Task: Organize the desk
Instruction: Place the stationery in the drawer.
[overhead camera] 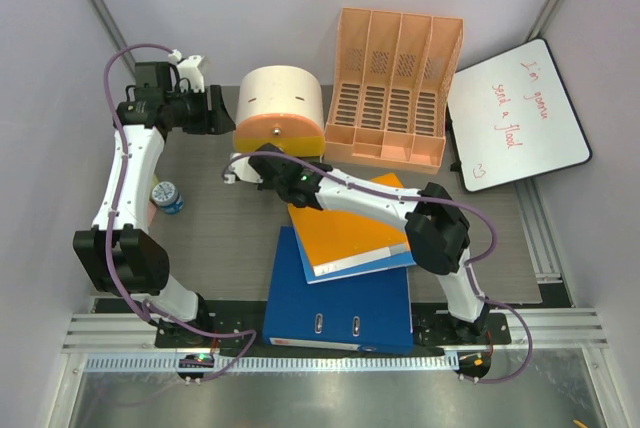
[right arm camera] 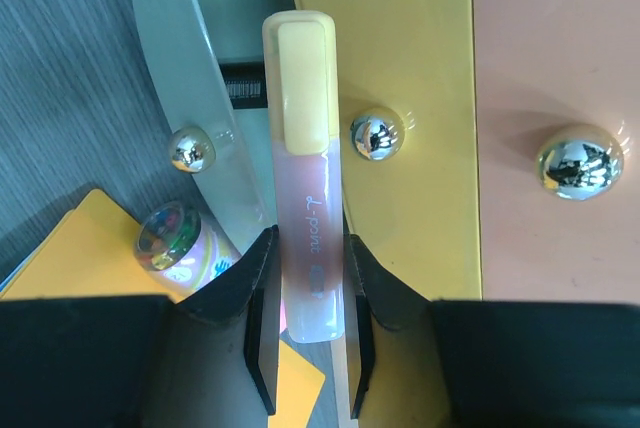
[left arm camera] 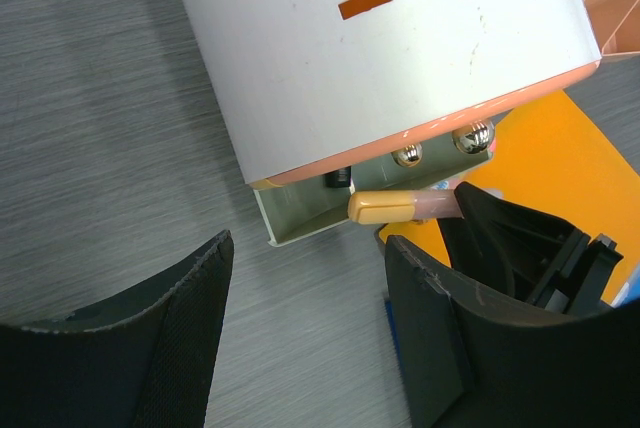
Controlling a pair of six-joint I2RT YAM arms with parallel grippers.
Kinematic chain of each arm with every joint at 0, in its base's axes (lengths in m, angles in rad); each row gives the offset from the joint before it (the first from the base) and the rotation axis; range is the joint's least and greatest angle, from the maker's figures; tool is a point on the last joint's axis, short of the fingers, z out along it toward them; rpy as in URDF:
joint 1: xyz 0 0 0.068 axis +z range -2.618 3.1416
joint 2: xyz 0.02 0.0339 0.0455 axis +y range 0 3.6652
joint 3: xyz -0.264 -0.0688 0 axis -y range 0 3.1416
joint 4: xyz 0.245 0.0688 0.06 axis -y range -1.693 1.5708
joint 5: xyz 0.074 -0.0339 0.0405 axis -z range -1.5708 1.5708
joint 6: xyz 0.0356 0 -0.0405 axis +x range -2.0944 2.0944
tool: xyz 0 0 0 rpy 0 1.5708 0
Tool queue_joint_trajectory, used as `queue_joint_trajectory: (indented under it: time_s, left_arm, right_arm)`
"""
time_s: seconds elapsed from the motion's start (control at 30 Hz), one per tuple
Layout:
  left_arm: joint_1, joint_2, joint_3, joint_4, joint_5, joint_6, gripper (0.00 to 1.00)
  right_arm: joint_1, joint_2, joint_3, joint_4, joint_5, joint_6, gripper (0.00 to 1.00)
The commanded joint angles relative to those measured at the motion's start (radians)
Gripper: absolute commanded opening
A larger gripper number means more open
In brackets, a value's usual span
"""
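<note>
On the dark grey desk (overhead camera: 200,238) stands a round cream organizer (overhead camera: 280,108) with an orange front and chrome knobs (right arm camera: 375,135). My right gripper (right arm camera: 308,248) is shut on a pink highlighter (right arm camera: 305,178) with a yellow cap, its tip pointing along the organizer's front. From above, the right gripper (overhead camera: 240,166) sits just in front of the organizer's middle. In the left wrist view the highlighter (left arm camera: 400,206) shows below the organizer (left arm camera: 400,48). My left gripper (left arm camera: 305,288) is open over bare desk, and from above the left gripper (overhead camera: 218,113) is beside the organizer's left side.
An orange folder (overhead camera: 345,228) lies on a blue binder (overhead camera: 340,303) under the right arm. A peach file rack (overhead camera: 395,88) stands at the back, a whiteboard (overhead camera: 515,113) to its right. A small blue-capped bottle (overhead camera: 168,196) stands at left. A small colourful cylinder (right arm camera: 170,238) lies near the right fingers.
</note>
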Motion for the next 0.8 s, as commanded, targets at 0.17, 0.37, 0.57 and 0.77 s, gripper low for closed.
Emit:
queue_joint_trajectory:
  time_s: [0.17, 0.37, 0.57, 0.77]
  left_arm:
    - [0.007, -0.040, 0.013, 0.027, 0.013, 0.005, 0.63]
    - [0.008, -0.039, 0.012, 0.027, 0.014, 0.002, 0.63]
    - [0.008, -0.042, 0.007, 0.029, 0.017, 0.000, 0.63]
    - [0.007, -0.037, 0.008, 0.044, 0.019, -0.007, 0.63]
  right_arm:
    - [-0.027, 0.029, 0.058, 0.041, 0.026, -0.001, 0.39]
    - [-0.031, 0.020, 0.049, 0.050, 0.038, 0.014, 0.53]
    - [-0.030, -0.013, 0.040, 0.067, 0.071, 0.057, 0.59]
    - [-0.030, -0.082, 0.089, -0.060, -0.020, 0.381, 0.52]
